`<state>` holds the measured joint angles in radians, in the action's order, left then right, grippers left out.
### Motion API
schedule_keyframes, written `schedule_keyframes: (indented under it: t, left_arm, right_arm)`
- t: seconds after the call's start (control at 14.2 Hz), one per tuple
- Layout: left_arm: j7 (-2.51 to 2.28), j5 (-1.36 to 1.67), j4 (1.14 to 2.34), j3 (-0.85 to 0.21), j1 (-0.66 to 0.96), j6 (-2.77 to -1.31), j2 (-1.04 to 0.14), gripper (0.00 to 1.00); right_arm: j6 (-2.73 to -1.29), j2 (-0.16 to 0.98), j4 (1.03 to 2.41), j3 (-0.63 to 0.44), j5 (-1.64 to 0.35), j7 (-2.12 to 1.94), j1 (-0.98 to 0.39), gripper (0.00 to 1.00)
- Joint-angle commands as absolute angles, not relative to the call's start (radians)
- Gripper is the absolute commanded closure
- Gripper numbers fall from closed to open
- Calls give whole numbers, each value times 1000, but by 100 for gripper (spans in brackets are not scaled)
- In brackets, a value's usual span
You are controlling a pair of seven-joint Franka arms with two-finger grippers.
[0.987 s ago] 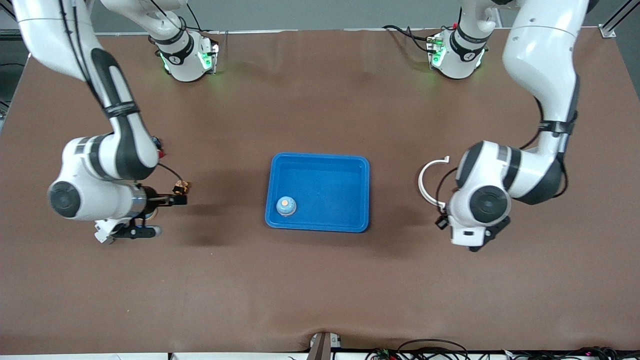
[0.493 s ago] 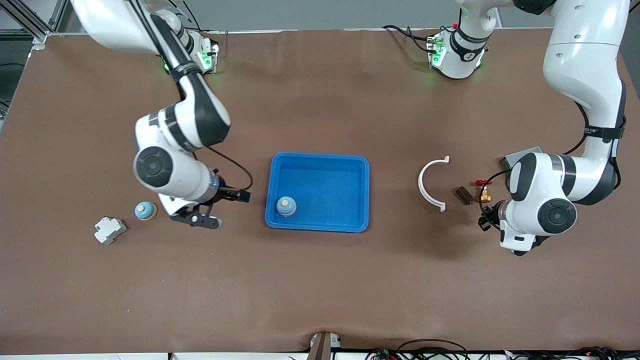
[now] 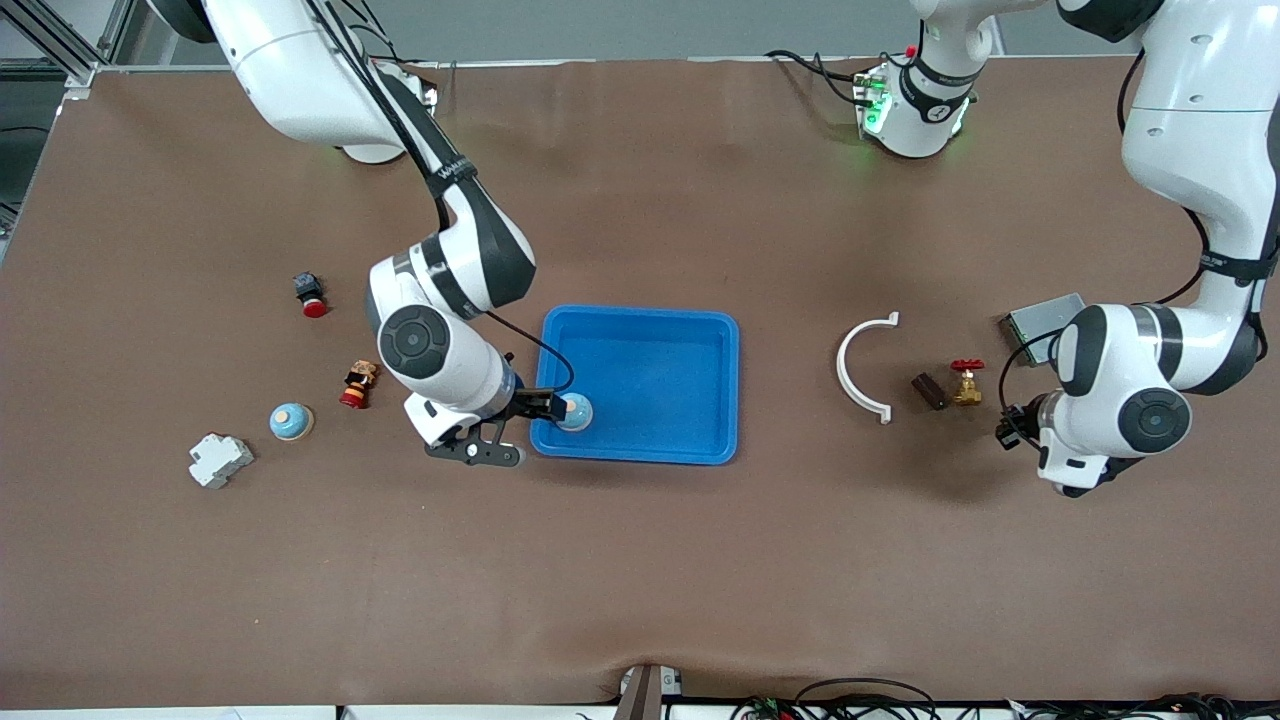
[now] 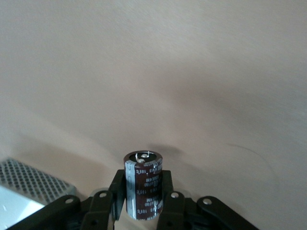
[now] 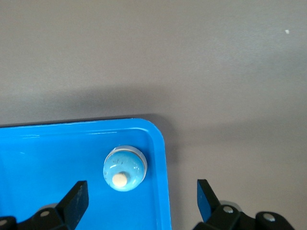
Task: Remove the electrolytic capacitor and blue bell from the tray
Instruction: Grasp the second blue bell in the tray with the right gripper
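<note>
Blue tray (image 3: 640, 450) holds a bell (image 3: 576, 411) in its corner under the wide right gripper (image 5: 141, 201); left gripper (image 4: 143, 201) clamps a capacitor (image 4: 143, 184).

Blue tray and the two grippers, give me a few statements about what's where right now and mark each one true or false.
1. A blue bell sits inside the blue tray, in a corner. True.
2. The left gripper is open and carries nothing. False: it is shut on a capacitor.
3. The right gripper is open over the tray's corner, above the bell there. True.
4. A second blue bell lies on the table outside the tray, toward the right arm's end. True.
5. The white curved clip lies in the tray. False: it is on the table, toward the left arm's end.
</note>
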<state>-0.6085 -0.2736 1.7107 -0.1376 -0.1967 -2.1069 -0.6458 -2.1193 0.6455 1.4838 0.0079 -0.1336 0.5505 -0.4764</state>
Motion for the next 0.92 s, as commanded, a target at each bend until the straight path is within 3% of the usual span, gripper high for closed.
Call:
schedule_keyframes:
  t: [0.0, 0.28, 0.35, 0.42, 0.49, 0.85]
  left_arm:
    - [-528, -298, 1732, -153, -259, -2146, -647, 100]
    - [-519, -298, 1744, -153, -259, -2166, -647, 100]
    - [-517, -298, 1743, -153, -261, -2166, -643, 84]
    - [-517, -298, 1740, -153, -262, -2166, -640, 48]
    - [-517, -296, 1740, -153, -262, -2166, -640, 0]
    - [-517, -293, 1736, -156, -255, -2154, -597, 0]
  right_arm:
    - [-2123, 676, 1442, -2, -130, 529, -502, 0]
    - [-2137, 716, 1410, -2, -129, 526, -538, 0]
    - [-2137, 727, 1402, -2, -129, 526, -546, 0]
    - [-2138, 739, 1399, -2, -126, 526, -555, 0]
    - [-2138, 747, 1399, -2, -126, 525, -558, 0]
    - [-2155, 776, 1402, -2, -123, 494, -566, 0]
